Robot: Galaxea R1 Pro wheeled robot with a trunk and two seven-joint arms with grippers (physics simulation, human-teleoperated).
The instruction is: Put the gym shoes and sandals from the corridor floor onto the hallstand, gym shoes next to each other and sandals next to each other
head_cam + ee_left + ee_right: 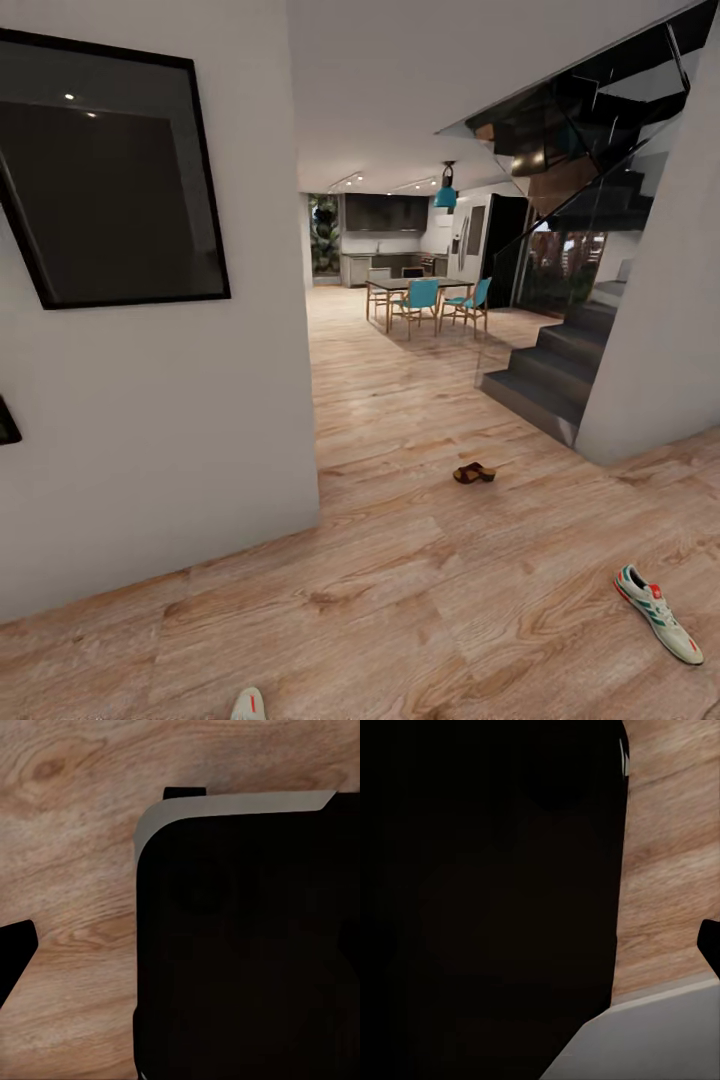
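**Shoes scattered on the corridor floor**

From where the head camera looks, one gym shoe lies on the corridor floor off to the right: a cream lace-up sneaker with green side stripes and a red-orange patch at the heel, resting on its sole and angled across the planks. The tip of a second gym shoe pokes in at the bottom edge, pale with a touch of red-orange; the rest is cut off. Further along, near the foot of the dark stairs, a small dark-brown sandal sits on the light wood-grain boards, well apart from both sneakers.

A white wall with a black-framed panel stands to the left, and a dining table with teal chairs shows far down the room.

The wrist views look down at bare planks past dark robot bodywork. A black tip juts in at the edge of the left wrist view and another in the right, but I cannot tell how wide either end effector stands, nor how the shoes lie relative to them.
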